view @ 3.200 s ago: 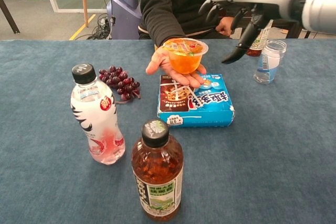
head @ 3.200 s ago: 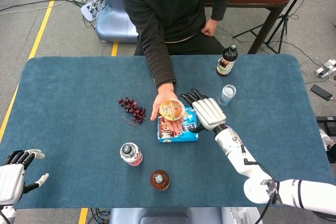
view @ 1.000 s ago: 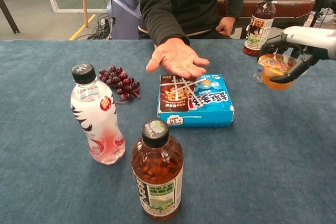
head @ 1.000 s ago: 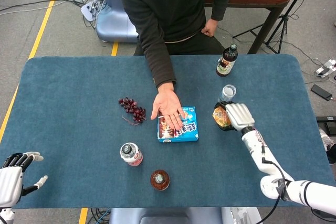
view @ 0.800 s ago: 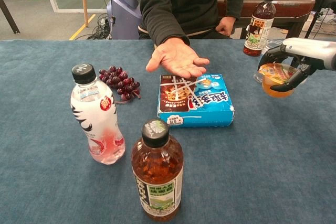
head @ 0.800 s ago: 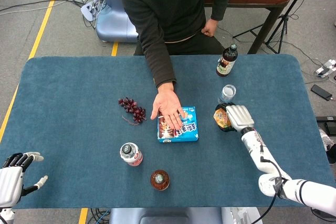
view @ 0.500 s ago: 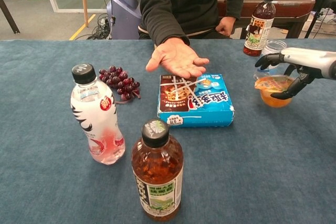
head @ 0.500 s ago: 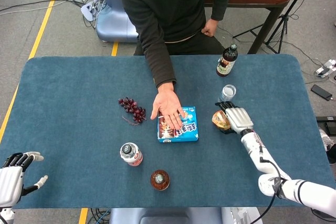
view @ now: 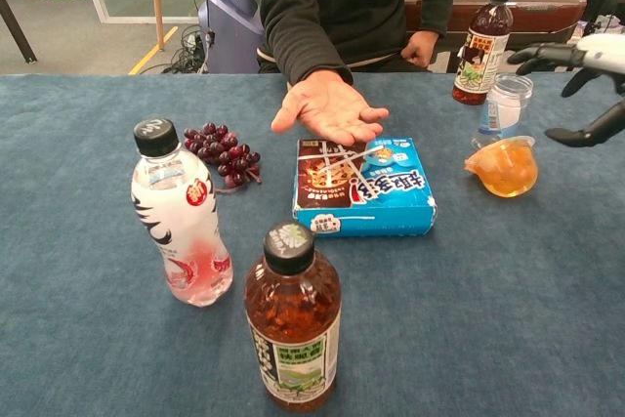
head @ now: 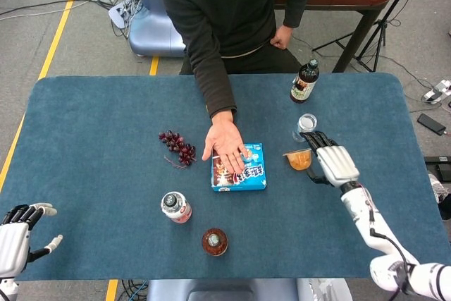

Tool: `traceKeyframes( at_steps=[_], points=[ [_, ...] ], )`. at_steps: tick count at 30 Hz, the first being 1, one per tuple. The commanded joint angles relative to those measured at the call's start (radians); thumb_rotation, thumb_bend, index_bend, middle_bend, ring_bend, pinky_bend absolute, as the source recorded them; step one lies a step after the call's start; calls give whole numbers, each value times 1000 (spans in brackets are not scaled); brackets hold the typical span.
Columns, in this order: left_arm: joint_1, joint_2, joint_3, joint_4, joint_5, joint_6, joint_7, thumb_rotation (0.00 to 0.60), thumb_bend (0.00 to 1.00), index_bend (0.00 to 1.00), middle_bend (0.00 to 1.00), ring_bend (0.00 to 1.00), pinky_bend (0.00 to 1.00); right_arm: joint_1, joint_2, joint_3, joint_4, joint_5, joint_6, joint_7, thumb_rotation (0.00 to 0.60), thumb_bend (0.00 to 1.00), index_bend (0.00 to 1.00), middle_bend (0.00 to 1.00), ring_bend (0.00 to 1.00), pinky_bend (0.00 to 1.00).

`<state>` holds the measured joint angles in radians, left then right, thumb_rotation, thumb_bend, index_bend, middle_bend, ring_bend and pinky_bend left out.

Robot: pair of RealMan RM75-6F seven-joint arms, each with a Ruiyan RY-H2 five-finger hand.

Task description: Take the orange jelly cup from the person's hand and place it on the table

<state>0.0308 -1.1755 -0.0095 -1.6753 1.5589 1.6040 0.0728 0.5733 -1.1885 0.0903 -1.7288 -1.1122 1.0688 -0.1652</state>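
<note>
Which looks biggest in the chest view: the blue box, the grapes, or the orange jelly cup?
1. Blue box, plainly the largest.
2. Grapes and orange jelly cup look about alike, so no ranking. The grapes lie farther from the camera, so true sizes are unsure.

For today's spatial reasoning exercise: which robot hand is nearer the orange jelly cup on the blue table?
Right. The right hand hovers open just beside the orange jelly cup, not touching it; the left hand hovers at the table's near left corner.
</note>
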Motion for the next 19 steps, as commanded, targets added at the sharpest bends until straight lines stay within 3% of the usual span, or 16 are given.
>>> traceKeyframes(
  at_steps=[1, 11, 19],
  points=[
    [-1, -1, -1, 1, 0, -1, -1, 600, 171, 410, 338, 288, 179, -96, 92, -44, -99, -95, 118, 12, 600, 376, 19, 113, 0, 205],
    [-11, -8, -7, -1, 0, -9, 7, 600, 171, 410, 338, 288, 179, -323, 132, -147, -145, -274, 383, 46, 600, 376, 22, 131, 0, 205],
    [-17, -14, -6, -3, 1, -17, 20, 600, 171, 410, 338, 288, 179, -418, 126, -174, -132, -351, 471, 65, 600, 376, 58, 151, 0, 205]
  ],
)
